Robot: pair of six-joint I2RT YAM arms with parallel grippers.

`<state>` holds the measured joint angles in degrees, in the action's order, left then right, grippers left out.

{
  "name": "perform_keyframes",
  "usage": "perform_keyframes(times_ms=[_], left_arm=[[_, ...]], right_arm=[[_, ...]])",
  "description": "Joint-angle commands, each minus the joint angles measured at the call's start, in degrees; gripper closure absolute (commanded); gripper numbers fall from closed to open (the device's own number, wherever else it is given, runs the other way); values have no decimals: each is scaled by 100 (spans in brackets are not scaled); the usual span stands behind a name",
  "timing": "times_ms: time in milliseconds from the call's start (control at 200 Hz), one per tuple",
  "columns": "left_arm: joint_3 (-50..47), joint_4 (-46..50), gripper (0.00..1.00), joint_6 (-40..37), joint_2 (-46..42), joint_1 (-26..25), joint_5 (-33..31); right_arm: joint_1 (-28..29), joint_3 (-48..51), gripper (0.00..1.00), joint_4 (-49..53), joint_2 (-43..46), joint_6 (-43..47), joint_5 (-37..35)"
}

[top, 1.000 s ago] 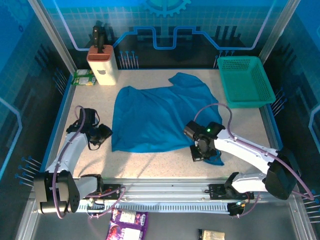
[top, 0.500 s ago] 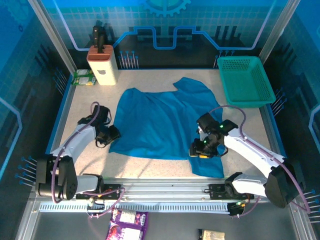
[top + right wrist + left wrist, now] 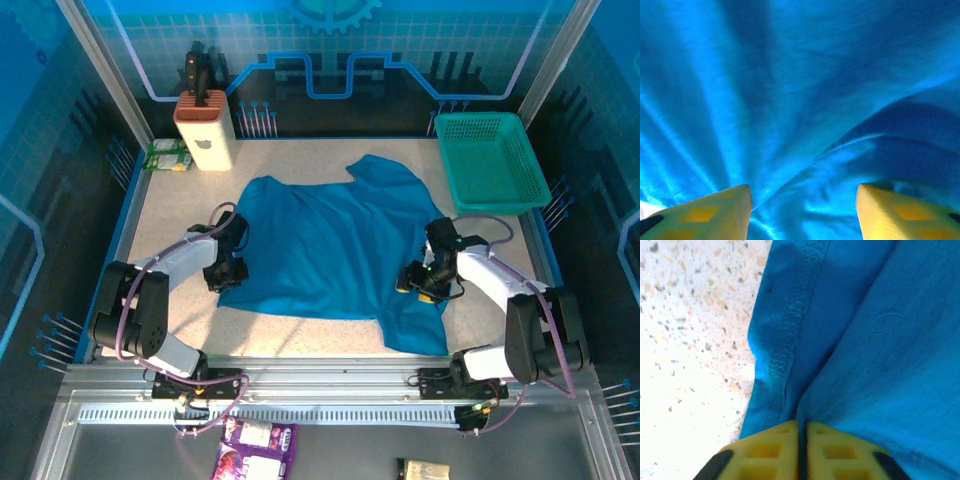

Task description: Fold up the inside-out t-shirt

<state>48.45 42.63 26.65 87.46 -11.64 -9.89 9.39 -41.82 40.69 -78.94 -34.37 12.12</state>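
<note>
Far off the inside-out t-shirt's [image 3: 320,245] back-left corner a small green packet [image 3: 168,155] lies on the speckled tabletop [image 3: 290,160]; just beside the packet, nearer the shirt, stands a white block with an orange top [image 3: 205,132] and a dark handle sticking up from it. The left end effector [image 3: 228,272] sits at the shirt's left edge, low on that side; seen from the left wrist, its yellow fingers [image 3: 765,452] are pressed together on the cloth [image 3: 880,340] just inside the stitched hem, a crease of fabric runs straight into the thin line between them, and bare tabletop [image 3: 690,340] shows to the left of the hem. The shirt itself lies spread in the middle of the tabletop, mostly flat with shallow wrinkles; one sleeve points toward the back wall and a flap of cloth hangs down toward the near edge at the lower right. The right end effector [image 3: 415,285] rests over the shirt's right side, above that flap; from the right wrist its two yellow fingers [image 3: 715,212] stand well spread, with rumpled blue cloth [image 3: 790,75] lying between and ahead of them and nothing pinched. Past the shirt's back-right corner, apart from it, sits a teal-green mesh basket [image 3: 492,160].
</note>
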Motion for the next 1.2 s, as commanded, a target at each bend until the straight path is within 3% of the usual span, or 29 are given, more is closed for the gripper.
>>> perform_keyframes(times_ms=[0,200,270,405,560,650,856,1036,1196], left_arm=[[-131,-16,98,97,-185,-9,-232],[-575,-313,100,484,-792,334,474],[-866,-564,100,667,-1082,553,993],[-1598,-1113,100,1201,-1688,1092,1945],[-2138,-1168,100,1638,-2027,1103,2335],[-2304,-1123,99,1742,-2154,1047,2501],[-1137,-583,71,1206,-2198,1032,1964],[465,-849,63,671,-800,1026,2287],[1775,-1322,62,742,645,1008,2624]], right_arm=[[-509,399,35,-560,16,-116,185],[-1783,799,31,-566,163,-168,174],[-2091,826,31,-501,192,-137,36],[-2552,826,31,-483,236,-148,-126],[-2703,760,32,-328,444,-174,-245],[-2655,665,33,-188,707,-194,-184],[-1920,134,36,168,1198,39,-43],[-1028,-328,36,190,1050,288,154],[-244,-649,36,110,589,206,31]])
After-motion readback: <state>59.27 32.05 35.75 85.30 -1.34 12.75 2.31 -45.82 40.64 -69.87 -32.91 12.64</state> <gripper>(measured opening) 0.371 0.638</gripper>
